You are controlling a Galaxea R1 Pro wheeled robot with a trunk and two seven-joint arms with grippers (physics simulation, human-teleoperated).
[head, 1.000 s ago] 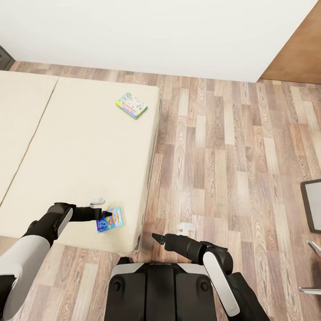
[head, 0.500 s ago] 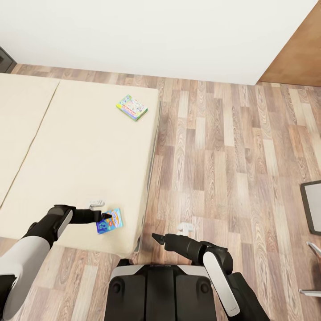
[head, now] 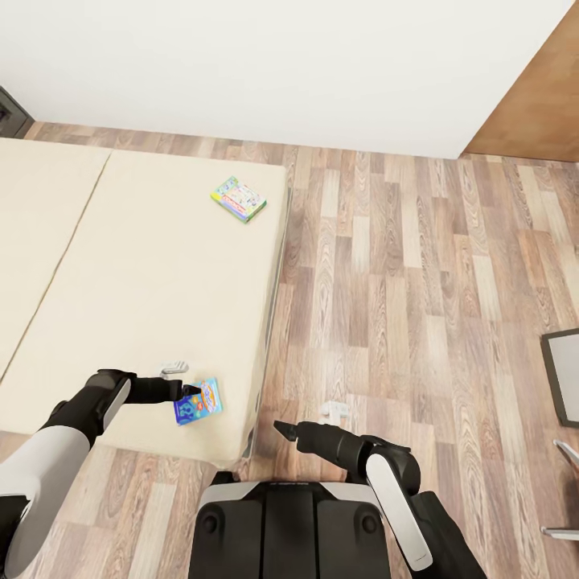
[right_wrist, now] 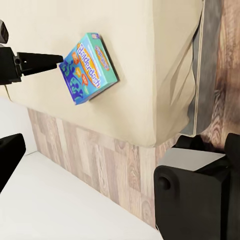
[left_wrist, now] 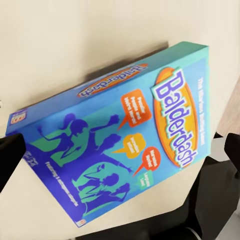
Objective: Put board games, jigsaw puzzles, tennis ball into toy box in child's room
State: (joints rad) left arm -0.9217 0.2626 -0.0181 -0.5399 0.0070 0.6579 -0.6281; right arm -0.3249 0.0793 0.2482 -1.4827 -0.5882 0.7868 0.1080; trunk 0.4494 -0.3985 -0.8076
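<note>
Head view: left gripper (head: 190, 392) at lower left, jaws at edge of blue board game (head: 199, 400), which lies flat on bed (head: 145, 281). Pastel board game (head: 239, 199) upper centre-left. Right gripper (head: 283, 429) over floor (head: 418, 281), aperture unclear

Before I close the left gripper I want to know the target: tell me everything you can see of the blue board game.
The blue board game is a thin rectangular box, cardboard by its look, its lid printed "Balderdash" in an orange oval with blue and green silhouettes and orange speech bubbles. It sits on the beige bed near its corner, lying flat. The left gripper is at the box's end; a grip cannot be confirmed.
</note>
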